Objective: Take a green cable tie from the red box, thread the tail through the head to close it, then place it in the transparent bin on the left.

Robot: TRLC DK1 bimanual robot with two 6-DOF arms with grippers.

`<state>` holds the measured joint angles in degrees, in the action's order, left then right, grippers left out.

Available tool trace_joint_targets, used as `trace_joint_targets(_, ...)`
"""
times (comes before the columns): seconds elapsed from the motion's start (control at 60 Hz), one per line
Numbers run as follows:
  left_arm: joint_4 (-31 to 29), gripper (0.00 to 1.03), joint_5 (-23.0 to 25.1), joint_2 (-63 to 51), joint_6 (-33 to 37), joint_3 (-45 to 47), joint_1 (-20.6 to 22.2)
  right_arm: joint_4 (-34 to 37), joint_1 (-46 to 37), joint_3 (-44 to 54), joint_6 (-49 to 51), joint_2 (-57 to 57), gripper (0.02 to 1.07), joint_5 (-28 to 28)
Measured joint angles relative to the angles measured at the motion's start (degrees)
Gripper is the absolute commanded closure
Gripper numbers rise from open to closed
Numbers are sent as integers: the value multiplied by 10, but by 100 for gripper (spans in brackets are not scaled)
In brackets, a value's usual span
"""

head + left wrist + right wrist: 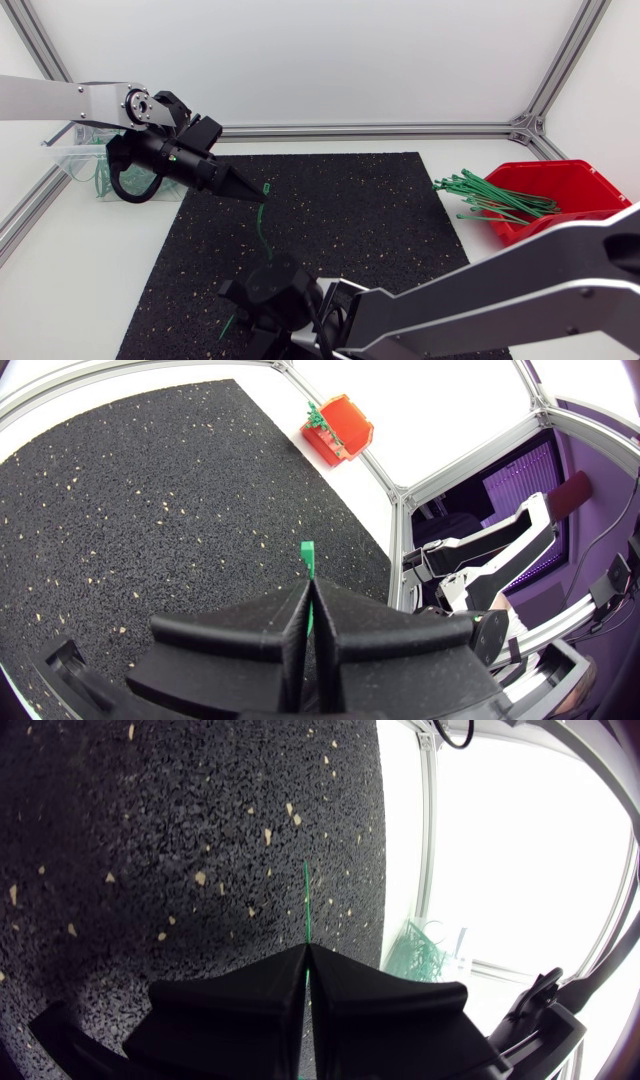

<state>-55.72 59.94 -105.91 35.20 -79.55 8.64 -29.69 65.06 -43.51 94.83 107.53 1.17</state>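
A green cable tie [262, 230] hangs above the black mat, held at both ends. My left gripper [255, 196] is shut on its upper part, and the square head [307, 552] pokes out just past the closed fingertips [300, 600]. My right gripper [262, 290] is shut on the lower part. In the right wrist view the thin tail [306, 905] sticks out ahead of that gripper [305, 952]. The red box [560, 185], at the right, holds a bunch of green ties [490, 197]. At the far left stands the transparent bin [85, 160], with several green ties in it.
The black speckled mat [350, 210] covers the middle of the white table. Aluminium frame rails [380, 129] run along the back and the sides. The right arm's grey link [520, 290] crosses the front right corner.
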Motion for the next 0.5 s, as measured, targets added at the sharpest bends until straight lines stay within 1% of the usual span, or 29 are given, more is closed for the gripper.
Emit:
trace_joint_targets(0.117,-1,100,0,0,0,0,0,86,-23,-26,-57,-25,101,-17)
trace_joint_targets(0.267,-2,100,3,5,-2,0,4,239,-52,-82,-156,-74,101,-61)
trace_joint_targets(0.367,2,100,18,7,-3,0,8,343,-68,-123,-222,-104,101,-102)
trace_joint_targets(0.433,17,100,26,10,-7,1,10,400,-78,-144,-264,-118,101,-136)
trace_joint_targets(0.5,52,100,31,20,-21,8,13,462,-91,-166,-305,-130,102,-172)
